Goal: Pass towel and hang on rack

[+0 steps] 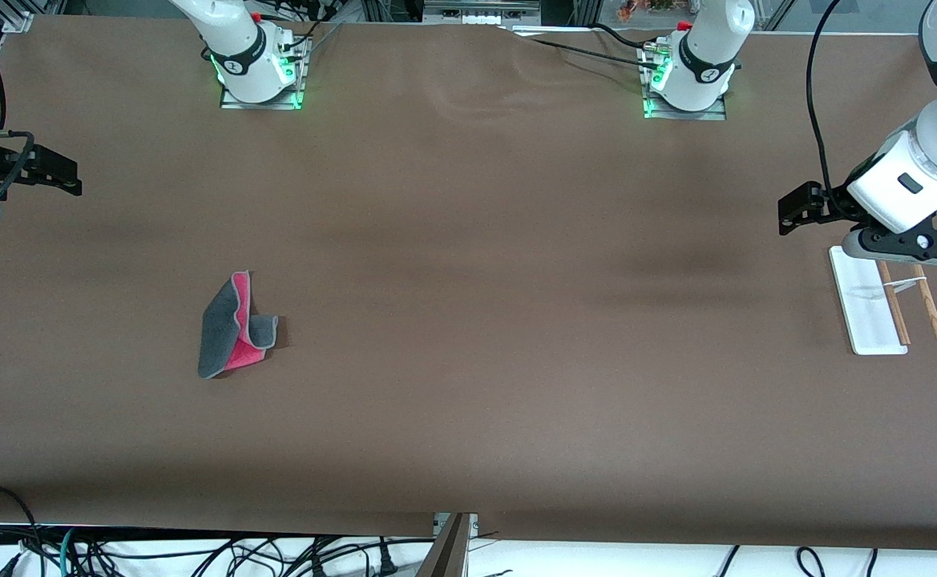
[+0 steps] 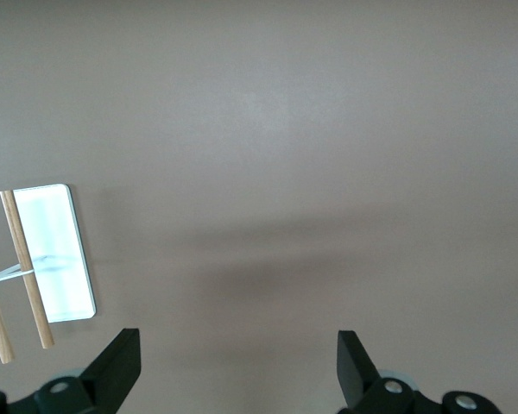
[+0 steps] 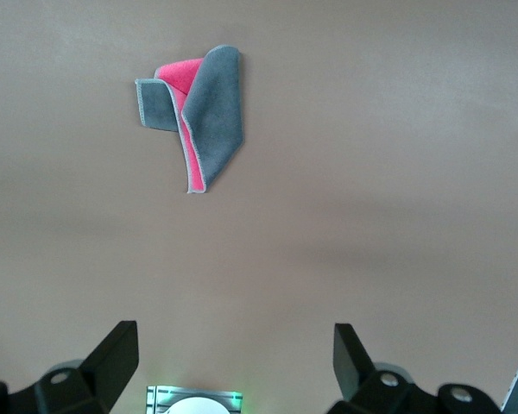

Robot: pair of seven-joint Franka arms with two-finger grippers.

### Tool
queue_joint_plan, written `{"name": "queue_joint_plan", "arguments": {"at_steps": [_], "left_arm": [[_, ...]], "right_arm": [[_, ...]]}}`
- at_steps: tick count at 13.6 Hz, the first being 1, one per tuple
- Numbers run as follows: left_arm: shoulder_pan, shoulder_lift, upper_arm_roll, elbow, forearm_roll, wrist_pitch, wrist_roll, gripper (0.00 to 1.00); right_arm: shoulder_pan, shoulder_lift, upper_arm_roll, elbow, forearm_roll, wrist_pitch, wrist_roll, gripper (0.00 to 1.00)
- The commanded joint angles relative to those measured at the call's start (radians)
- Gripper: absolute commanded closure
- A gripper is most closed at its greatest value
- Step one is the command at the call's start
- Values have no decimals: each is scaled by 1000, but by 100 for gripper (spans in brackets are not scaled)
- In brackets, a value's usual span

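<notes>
The towel (image 1: pixel 217 332) lies crumpled on the brown table toward the right arm's end, mostly dark grey side up with a pink-red fold showing. It also shows in the right wrist view (image 3: pixel 216 112). The rack (image 1: pixel 865 300) stands at the left arm's end, with a white base and two brown rods; its upper end is hidden by the left arm. It also shows in the left wrist view (image 2: pixel 56 250). My left gripper (image 1: pixel 790 215) hangs high beside the rack, open and empty. My right gripper (image 1: pixel 70 178) hangs high at the right arm's end, open and empty, apart from the towel.
The right arm's base (image 1: pixel 256 72) and the left arm's base (image 1: pixel 688 80) stand with green lights at the table's back edge. The table cover is wrinkled (image 1: pixel 476 88) between them. Cables (image 1: pixel 195 553) lie below the table's front edge.
</notes>
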Motion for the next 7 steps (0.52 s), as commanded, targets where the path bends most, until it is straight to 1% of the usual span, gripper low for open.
{"name": "queue_joint_plan", "arguments": {"at_steps": [1,7], "left_arm": [[6,9,-5,22,-16,-20,-3,0],[6,9,-5,22,-16,-20,-3,0]], "right_arm": [[-11,8,7,16,12,1,10,0],[-6,16,10,19,12,7,13,0]]}}
